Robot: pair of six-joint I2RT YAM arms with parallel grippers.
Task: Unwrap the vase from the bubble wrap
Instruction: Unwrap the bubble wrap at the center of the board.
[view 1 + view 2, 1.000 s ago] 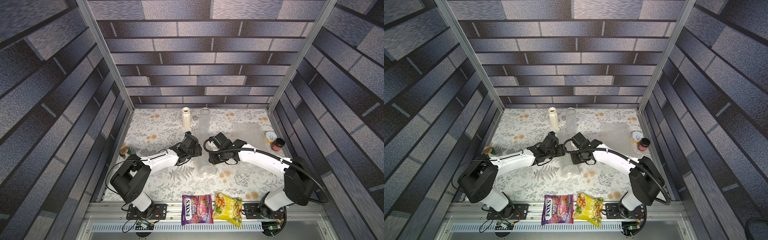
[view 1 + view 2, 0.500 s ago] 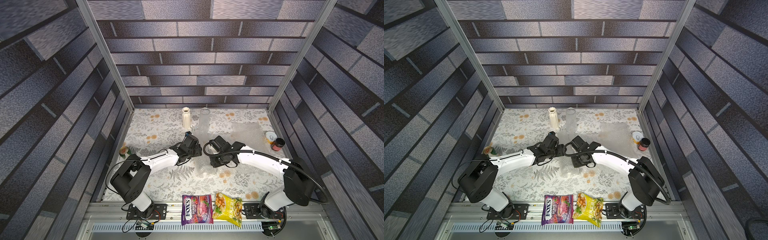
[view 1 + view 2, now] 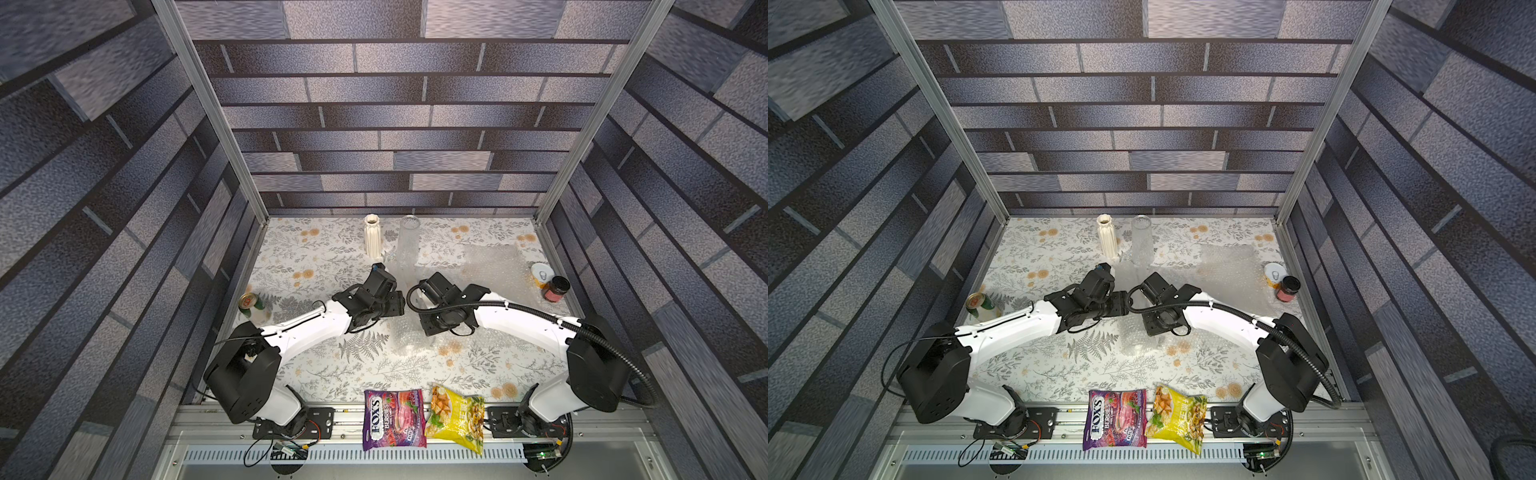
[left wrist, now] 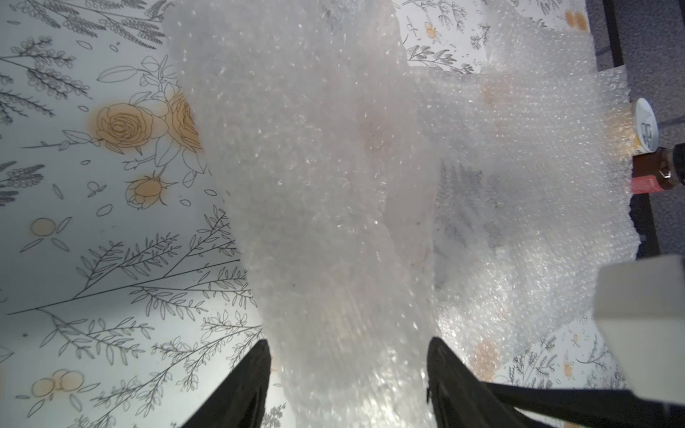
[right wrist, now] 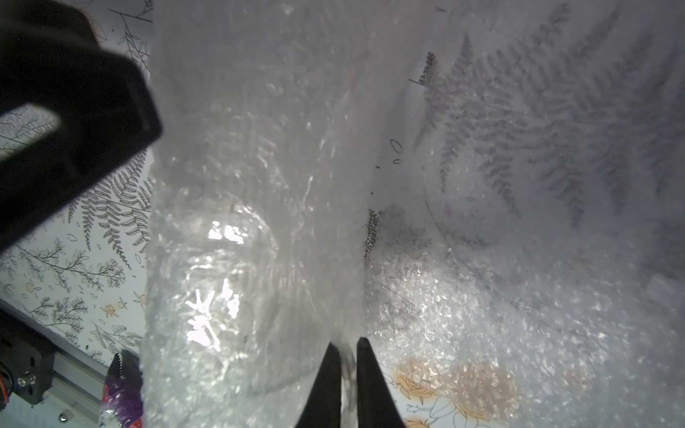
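Step in hand: peeling the loose edge.

- Bubble wrap: a roll lying on the counter, centre of frame in both top views, between the arms.
- Left claw: open above the roll, not gripping it.
- Right claw: narrow, pinching a flap of wrap.
- Next move, as I judge it: right draws the flap away while left steadies the roll.
- Vase inside not clearly seen.
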